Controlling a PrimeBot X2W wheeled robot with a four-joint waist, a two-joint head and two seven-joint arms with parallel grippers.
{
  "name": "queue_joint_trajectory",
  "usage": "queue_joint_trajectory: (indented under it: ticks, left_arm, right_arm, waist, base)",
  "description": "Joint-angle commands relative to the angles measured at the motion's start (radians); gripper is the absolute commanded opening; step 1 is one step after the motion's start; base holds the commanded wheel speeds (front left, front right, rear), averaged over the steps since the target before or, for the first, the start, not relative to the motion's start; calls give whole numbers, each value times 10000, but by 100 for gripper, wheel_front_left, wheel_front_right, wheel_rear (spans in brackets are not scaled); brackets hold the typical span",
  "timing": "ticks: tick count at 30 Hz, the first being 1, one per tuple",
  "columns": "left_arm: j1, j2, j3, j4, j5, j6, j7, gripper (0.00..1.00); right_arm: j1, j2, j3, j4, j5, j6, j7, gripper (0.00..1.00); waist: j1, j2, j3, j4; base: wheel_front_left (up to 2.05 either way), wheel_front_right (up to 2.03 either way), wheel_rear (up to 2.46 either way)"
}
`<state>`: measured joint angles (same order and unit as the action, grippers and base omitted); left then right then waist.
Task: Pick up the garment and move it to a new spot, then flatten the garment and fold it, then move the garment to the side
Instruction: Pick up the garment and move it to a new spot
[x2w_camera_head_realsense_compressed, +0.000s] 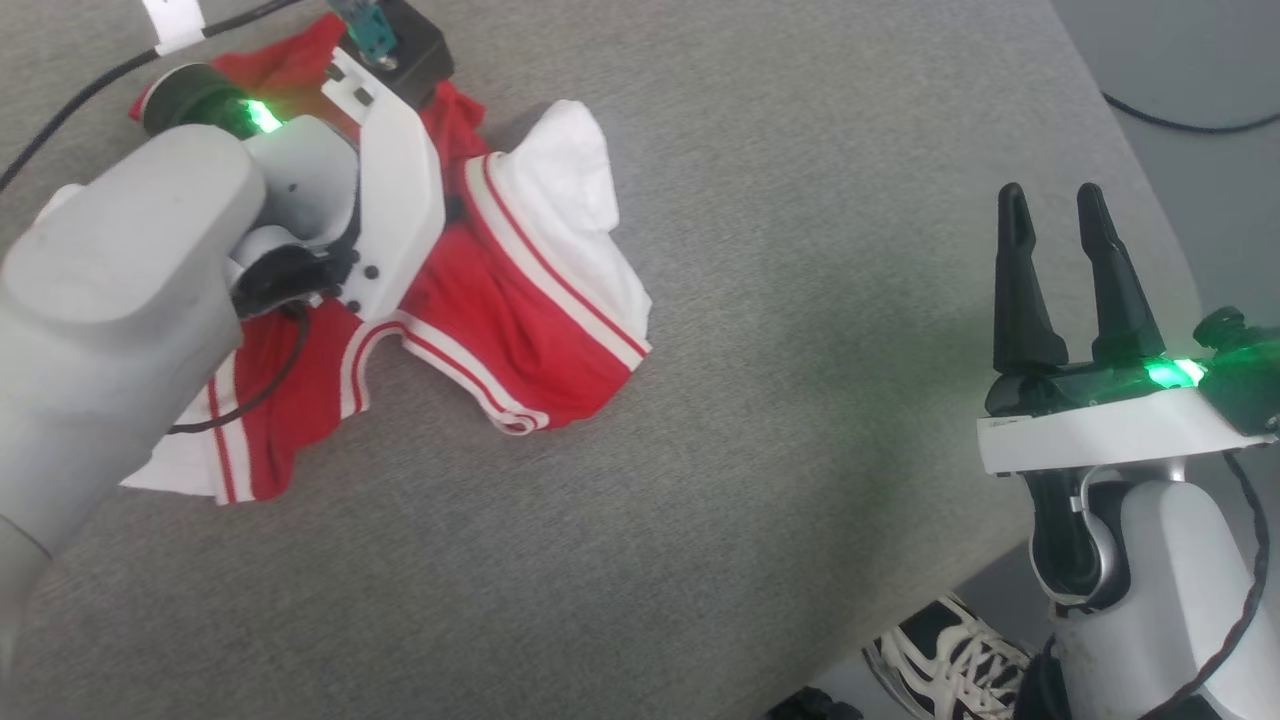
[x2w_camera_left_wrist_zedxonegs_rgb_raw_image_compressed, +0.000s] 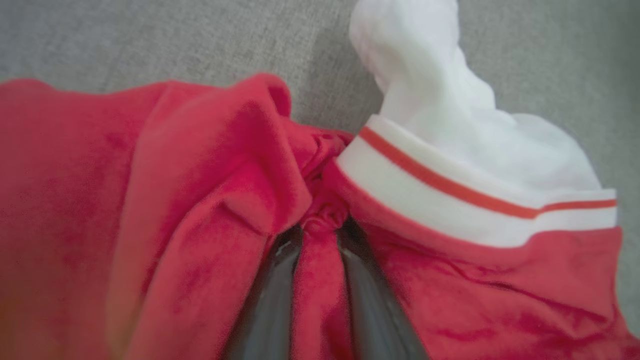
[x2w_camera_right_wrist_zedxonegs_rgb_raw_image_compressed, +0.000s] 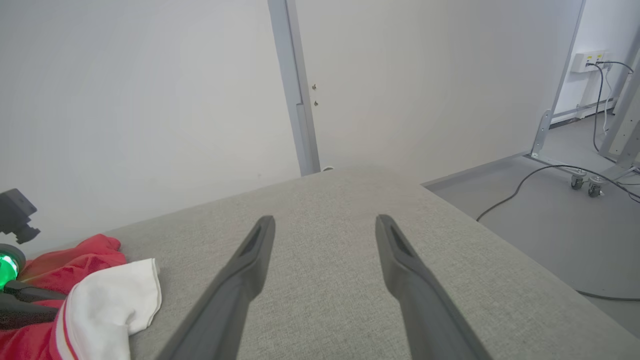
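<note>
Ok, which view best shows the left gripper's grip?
Left wrist view: a fold of the garment pinched between the left gripper's fingers. Head view: the arm hides them. Right wrist view: the garment's sleeve, lower left.

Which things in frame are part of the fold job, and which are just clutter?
In the job:
- garment, crumpled on the table
- left pincer, shut on a fold of its red cloth
- right pincer, open, above bare table

Lying about:
- shoe on the floor
- floor cable
</note>
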<state>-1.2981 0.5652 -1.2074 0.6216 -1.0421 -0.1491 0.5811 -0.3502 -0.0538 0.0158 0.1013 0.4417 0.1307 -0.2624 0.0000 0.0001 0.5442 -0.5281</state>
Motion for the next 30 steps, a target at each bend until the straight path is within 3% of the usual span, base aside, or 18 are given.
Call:
queue_joint_trajectory:
  ticks: [1,2,3,8,14,26,30]
  left_arm:
    - [1255,498,-947,1023,345,338,238,41]
    - [1165,469,-948,961,291,338,39,76]
    - [1076,427,-929,902,233,338,-166,100]
    - [837,237,-828,514,-45,311,-1158,100]
    - [905,-291,-709,-439,-723,202,-3142,100]
    - [3096,-445,-316,-542,-1952,202,-7631,100]
    - [4271,-454,334,-201,-2464,202,-8381,100]
  right_arm:
    - [-77,41,6,-34,-139,1,-32,100]
    - [-87,40,3,-15,-206,1,-32,100]
    - [-99,37,-3,14,-293,1,-32,100]
    - [-116,31,-54,129,-786,1,-32,100]
    - [-38,28,-174,347,-1816,1,-32,100]
    - [687,-14,-730,838,-3118,1,-32,100]
    - [1044,-195,-1006,918,-3219,1,-32,100]
  waist:
    - [0,-1,-72,193]
    - [0,-1,-132,307]
    - [0,-1,-215,441]
    - [0,-1,-709,1142]
    - [0,-1,-1769,2473]
    - [0,-1,-3136,4436]
    - [0,-1,-3522,4927]
  base:
    - [0,0,0]
    - [0,0,0]
    - [0,0,0]
    - [0,0,0]
    - [0,0,0]
    - [0,0,0]
    - [0,0,0]
